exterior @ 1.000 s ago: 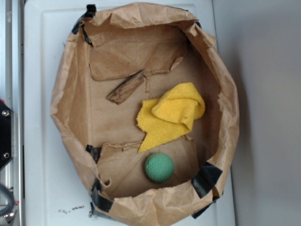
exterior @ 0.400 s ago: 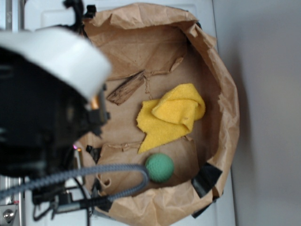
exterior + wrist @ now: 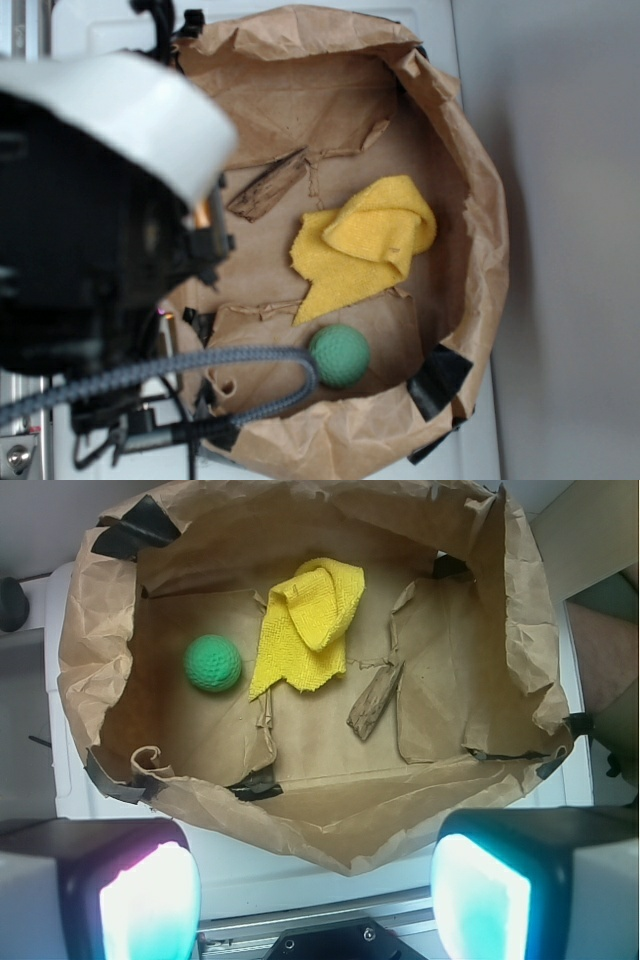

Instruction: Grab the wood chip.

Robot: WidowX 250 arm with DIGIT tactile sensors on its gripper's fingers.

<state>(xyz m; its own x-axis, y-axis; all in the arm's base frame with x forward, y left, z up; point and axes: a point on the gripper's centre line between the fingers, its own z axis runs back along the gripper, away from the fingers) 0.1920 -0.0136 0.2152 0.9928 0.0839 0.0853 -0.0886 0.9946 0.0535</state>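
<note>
My own arm [image 3: 90, 230] fills the left of the exterior view as a blurred black-and-white mass, hiding the left wall of the paper bag [image 3: 480, 230]. The wood chip [image 3: 266, 187] lies on the bag floor just right of that mass, upper centre, untouched. Only the wrist view shows my gripper [image 3: 315, 900]: its fingers [image 3: 480, 895] stand wide apart at the bottom edge, tips cut off, over the bag's near rim. There the chip sits right of centre, beside the yellow cloth [image 3: 310, 625]; the green ball [image 3: 212, 664] lies left.
</note>
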